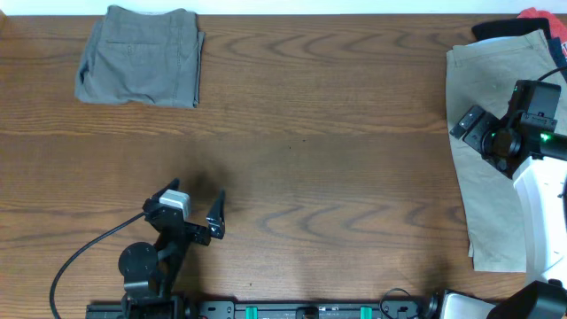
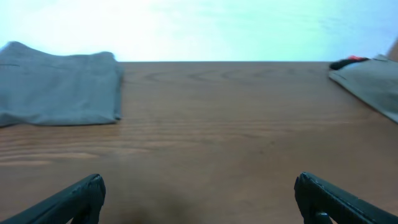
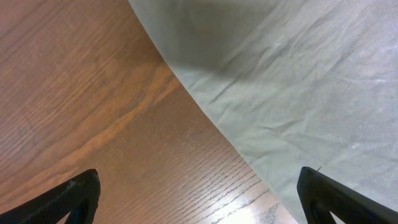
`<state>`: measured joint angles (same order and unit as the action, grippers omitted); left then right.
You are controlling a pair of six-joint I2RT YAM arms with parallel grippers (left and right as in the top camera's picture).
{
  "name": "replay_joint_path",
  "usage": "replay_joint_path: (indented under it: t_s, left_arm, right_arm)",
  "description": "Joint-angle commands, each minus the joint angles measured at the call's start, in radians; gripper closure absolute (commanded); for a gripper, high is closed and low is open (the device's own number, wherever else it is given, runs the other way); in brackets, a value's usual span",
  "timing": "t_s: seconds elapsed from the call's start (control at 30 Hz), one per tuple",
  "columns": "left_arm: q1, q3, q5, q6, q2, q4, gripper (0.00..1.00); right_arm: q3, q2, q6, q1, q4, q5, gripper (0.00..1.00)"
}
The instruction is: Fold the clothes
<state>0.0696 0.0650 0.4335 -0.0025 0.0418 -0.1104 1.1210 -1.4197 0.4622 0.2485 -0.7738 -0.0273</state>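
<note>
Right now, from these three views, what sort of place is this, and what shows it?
Probably a robot test bench for folding laundry: a wooden table, the left arm and right arm at its near edge, folded grey-green shorts and tan shorts lying flat.

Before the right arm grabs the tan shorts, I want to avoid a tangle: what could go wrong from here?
1. The open right gripper hangs over the edge of the large tan woven shorts. Closing there may pinch only one layer, so the fold could come out skewed.
2. The black and red garments seem to lie against the tan pair's far end and might be dragged along when it is pulled.
</note>
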Motion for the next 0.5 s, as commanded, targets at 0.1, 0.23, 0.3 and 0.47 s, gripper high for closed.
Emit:
replay_joint_path:
  t_s: [0.1,0.23,0.3,0.47]
  left_arm:
    - [-0.004,-0.056,-0.134,-0.014,-0.04,0.061,0.02]
    - [-0.004,-0.061,-0.228,-0.109,-0.04,0.066,0.02]
    - [-0.004,-0.061,-0.284,-0.179,-0.04,0.063,0.02]
    - [-0.004,-0.061,-0.372,-0.185,-0.04,0.048,0.02]
  right_arm:
    - [0.01,0.013,-0.007,0.006,-0.002,-0.014,0.01]
    - [0.01,0.013,-0.007,0.006,-0.002,-0.014,0.01]
    - [0.01,0.013,-0.007,0.006,-0.002,-0.014,0.01]
    - [0.01,0.013,-0.007,0.006,-0.002,-0.014,0.01]
